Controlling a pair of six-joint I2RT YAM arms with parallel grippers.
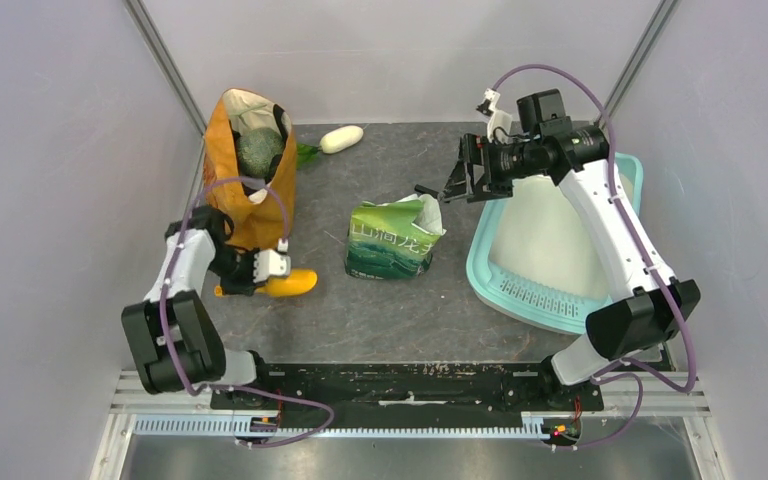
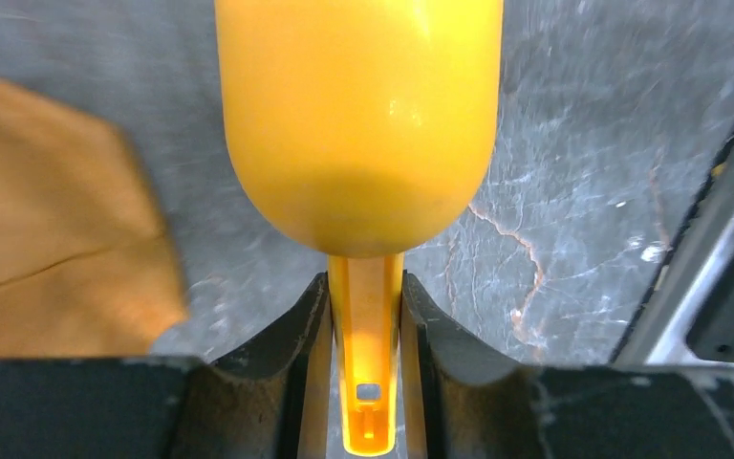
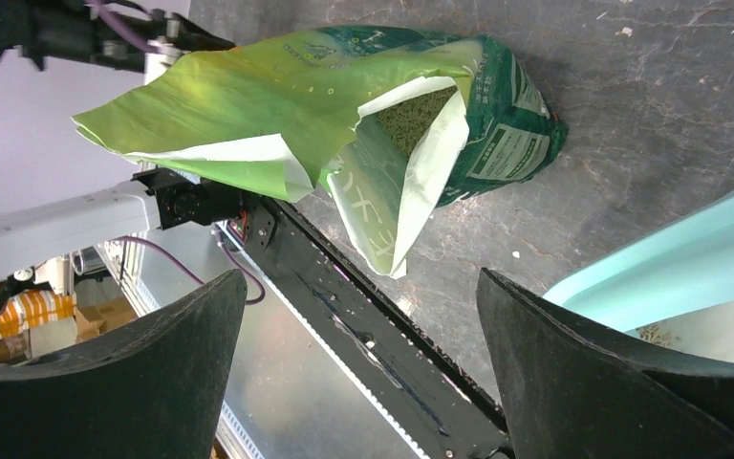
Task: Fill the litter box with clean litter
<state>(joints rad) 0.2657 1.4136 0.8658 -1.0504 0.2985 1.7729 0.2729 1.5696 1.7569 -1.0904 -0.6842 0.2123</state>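
Left gripper [image 2: 366,287] fills the bottom of its wrist view. Jaws are narrow and sit tight on both sides of the thin handle of the orange scoop [image 2: 358,124], so the grip looks made. Scoop bowl points away over the dark stone-look table [image 2: 583,191] and looks empty from this side. Can't tell if the scoop is off the surface; top view puts it low, just beside the foot of the orange-tan cloth bag [image 1: 250,195]. Right gripper [image 3: 361,277] is spread wide w/ nothing between the jaws. It hangs above the table btwn the green printed bag [image 3: 277,86] and the litter box [image 1: 490,270]. Green bag stands mid-table w/ mouth open, and the litter [image 3: 417,117] shows inside as fine olive-grey granules, well up the bag. Litter box lies at the right side of the table, partly under the right arm, grille end toward the arm bases. Its floor reads whitish and bare from above; right wrist view shows only a few specks near the rim. Judgement: early stage. Tool is in hand and the supply is open, but no real fill is in the box. Left to do: get scoop to bag mouth, load, carry across to the box, tip, repeat until the floor is covered. Bag is soft and floppy and may need steadying by the free right arm.
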